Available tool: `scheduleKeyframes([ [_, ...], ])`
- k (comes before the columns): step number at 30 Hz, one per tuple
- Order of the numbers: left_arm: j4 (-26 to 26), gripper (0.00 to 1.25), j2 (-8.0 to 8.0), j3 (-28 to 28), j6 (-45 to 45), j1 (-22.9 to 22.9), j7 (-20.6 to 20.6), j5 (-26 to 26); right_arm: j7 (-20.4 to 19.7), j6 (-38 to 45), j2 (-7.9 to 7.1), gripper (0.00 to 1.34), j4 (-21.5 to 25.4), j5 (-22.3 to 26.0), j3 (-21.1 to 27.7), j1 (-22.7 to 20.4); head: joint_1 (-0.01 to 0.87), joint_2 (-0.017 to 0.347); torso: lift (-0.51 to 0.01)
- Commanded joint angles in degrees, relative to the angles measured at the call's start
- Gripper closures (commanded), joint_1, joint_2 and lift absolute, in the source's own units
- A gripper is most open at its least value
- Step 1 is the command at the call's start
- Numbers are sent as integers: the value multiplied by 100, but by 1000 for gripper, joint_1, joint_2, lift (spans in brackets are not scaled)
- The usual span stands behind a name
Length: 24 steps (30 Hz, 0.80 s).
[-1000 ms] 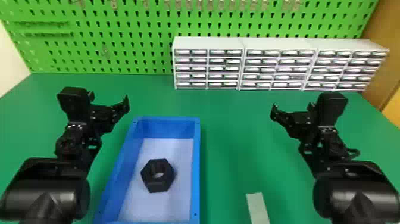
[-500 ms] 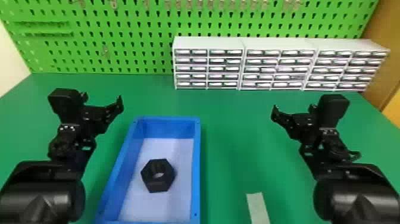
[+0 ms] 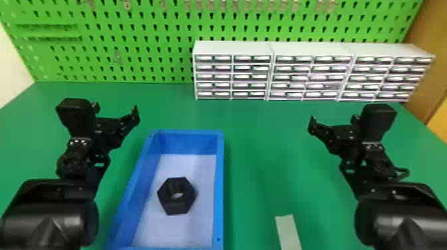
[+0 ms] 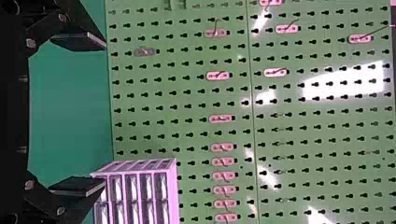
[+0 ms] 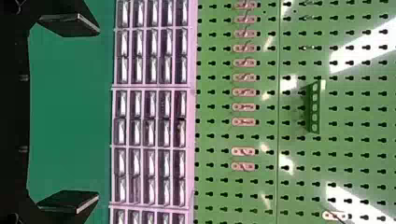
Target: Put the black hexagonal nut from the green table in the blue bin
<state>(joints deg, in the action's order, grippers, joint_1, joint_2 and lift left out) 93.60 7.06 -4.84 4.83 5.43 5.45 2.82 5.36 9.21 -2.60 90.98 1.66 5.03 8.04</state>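
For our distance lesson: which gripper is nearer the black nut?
The left gripper, near the blue bin holding the nut; the right gripper is farther off.

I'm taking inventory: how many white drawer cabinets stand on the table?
3: left cabinet, middle cabinet and right cabinet, side by side at the back of the green table, in front of the pegboard.

From here I see the green table (image 3: 266, 133) running out past the left gripper (image 3: 115, 112) and the right gripper (image 3: 334, 121). Beyond both rises a green pegboard (image 3: 146, 31), punched with keyhole slots and hung with hooks (image 3: 126, 4). Three white small-drawer cabinets (image 3: 232, 48) stand side by side at its foot, from between the grippers to beyond the right one. A pale wall (image 3: 9, 76) lies left of the left gripper, a brown panel (image 3: 438, 78) right of the right one. Bright glare (image 4: 345, 83) patches the pegboard.
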Motion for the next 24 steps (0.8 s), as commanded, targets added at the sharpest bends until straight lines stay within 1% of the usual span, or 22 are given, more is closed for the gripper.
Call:
scheduleKeyframes([
  [1,0,242,-3,62,0,19,0,-28,0,11,-3,71,8,-25,-2,4,686,52,-97],
  [24,-61,242,-29,237,0,63,0,16,0,108,23,71,8,-51,-11,40,686,52,-97],
])
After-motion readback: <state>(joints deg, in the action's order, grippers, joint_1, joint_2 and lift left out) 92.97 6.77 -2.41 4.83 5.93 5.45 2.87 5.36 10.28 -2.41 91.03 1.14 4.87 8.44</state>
